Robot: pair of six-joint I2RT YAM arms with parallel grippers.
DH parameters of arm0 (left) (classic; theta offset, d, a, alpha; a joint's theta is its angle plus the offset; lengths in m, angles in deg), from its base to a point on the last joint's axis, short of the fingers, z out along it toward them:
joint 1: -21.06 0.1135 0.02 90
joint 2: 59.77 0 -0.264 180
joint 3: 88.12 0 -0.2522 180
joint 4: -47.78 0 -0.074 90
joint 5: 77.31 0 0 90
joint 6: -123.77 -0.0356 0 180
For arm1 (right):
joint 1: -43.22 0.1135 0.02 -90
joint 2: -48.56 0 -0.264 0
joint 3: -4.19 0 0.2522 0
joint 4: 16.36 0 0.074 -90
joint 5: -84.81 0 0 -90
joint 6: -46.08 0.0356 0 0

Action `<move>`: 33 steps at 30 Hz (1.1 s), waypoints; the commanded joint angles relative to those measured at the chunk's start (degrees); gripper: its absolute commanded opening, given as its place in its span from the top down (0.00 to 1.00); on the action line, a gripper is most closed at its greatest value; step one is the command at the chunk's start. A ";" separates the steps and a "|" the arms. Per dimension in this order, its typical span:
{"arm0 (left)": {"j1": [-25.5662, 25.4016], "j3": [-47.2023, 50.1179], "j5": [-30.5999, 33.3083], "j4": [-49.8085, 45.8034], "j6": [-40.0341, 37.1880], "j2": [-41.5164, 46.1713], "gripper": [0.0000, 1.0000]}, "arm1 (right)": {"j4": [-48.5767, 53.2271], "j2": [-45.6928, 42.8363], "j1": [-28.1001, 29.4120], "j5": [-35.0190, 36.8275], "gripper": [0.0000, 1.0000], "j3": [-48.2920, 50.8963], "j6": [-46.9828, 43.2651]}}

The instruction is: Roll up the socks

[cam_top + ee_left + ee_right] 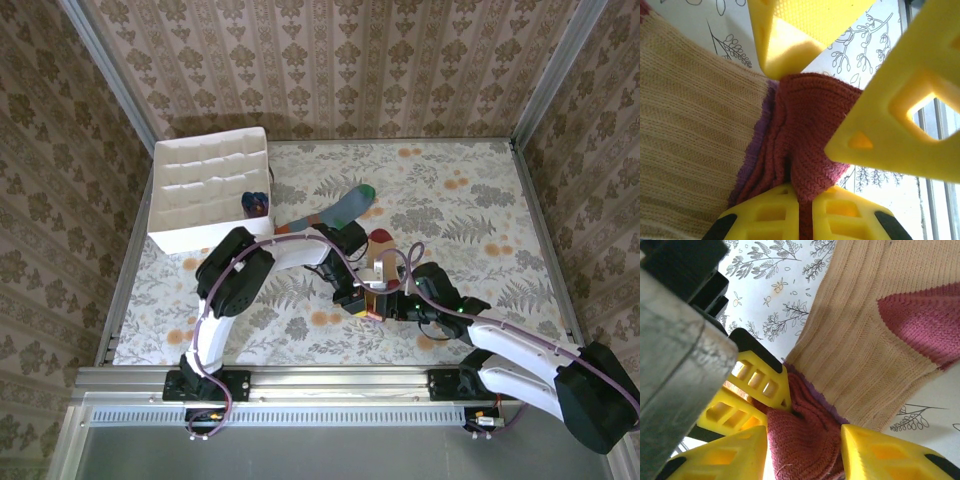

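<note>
A peach sock (pixel 385 265) with a maroon toe and cuff lies mid-table between both grippers. My left gripper (pixel 805 192) is shut on the bunched maroon cuff (pixel 810 135), with fabric pinched in the seam between its yellow fingers. My right gripper (pixel 805 440) faces it with its jaws apart on either side of the same cuff (pixel 805 435); a thin gap shows at one finger. From above, the left gripper (pixel 352 292) and right gripper (pixel 378 300) nearly meet. A grey-blue sock (pixel 335 212) with a green toe lies flat behind them.
A white partitioned box (pixel 205 195) stands at the back left, with a dark rolled bundle (pixel 256 203) in its near right compartment. Patterned walls close in the table on three sides. A metal rail (pixel 300 380) runs along the near edge.
</note>
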 commanded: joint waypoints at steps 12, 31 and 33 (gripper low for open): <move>1.29 -0.74 -2.61 -3.63 2.29 -2.41 1.00 | 7.42 -13.10 3.73 11.74 0.64 0.51 -2.46; 3.05 -2.04 -6.03 -4.85 4.12 -4.05 1.00 | -5.30 4.05 5.37 1.73 0.48 0.70 -7.30; 3.25 -1.94 -6.52 -4.45 4.59 -4.01 1.00 | -5.39 4.28 5.41 1.63 0.50 0.97 -7.36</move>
